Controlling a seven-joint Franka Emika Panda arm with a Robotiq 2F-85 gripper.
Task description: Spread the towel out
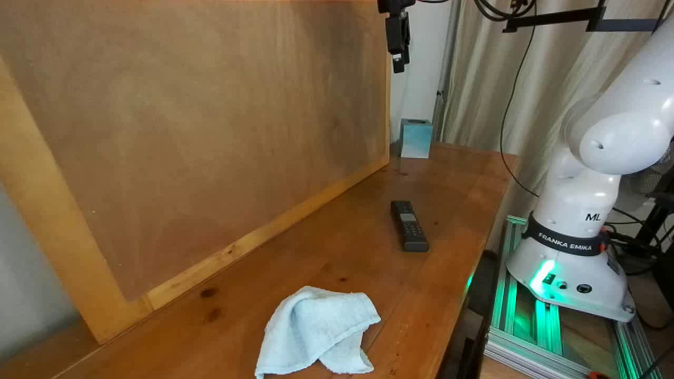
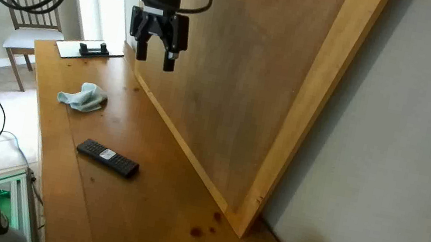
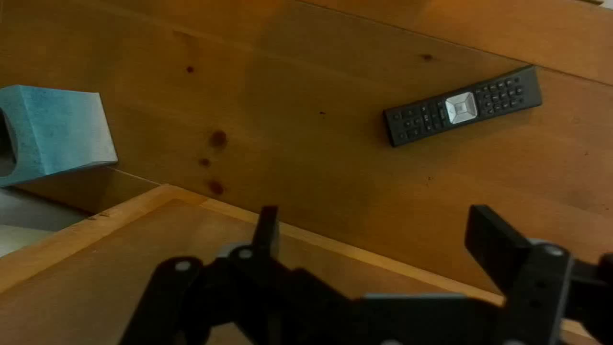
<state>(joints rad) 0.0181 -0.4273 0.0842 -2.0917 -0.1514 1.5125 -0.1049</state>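
Note:
The towel [image 1: 316,331] is a pale blue-white cloth lying crumpled on the wooden table, with folds and a raised hump. An exterior view also shows this towel [image 2: 85,98] as a small bunched heap toward the table's far end. It is out of the wrist view. High above the table hangs my gripper [image 2: 155,62], pointing down, its two black fingers wide apart. Only wood shows between the fingertips of the gripper [image 3: 374,208] in the wrist view, so nothing is held. Gripper and towel are well apart.
A black remote [image 1: 409,226] lies on the table between the towel and a teal tissue box [image 1: 416,139]. A large wooden panel [image 2: 241,76] stands along one long table edge. A white board [image 2: 70,49] bearing a black object sits at one end. Cables loop beside the arm.

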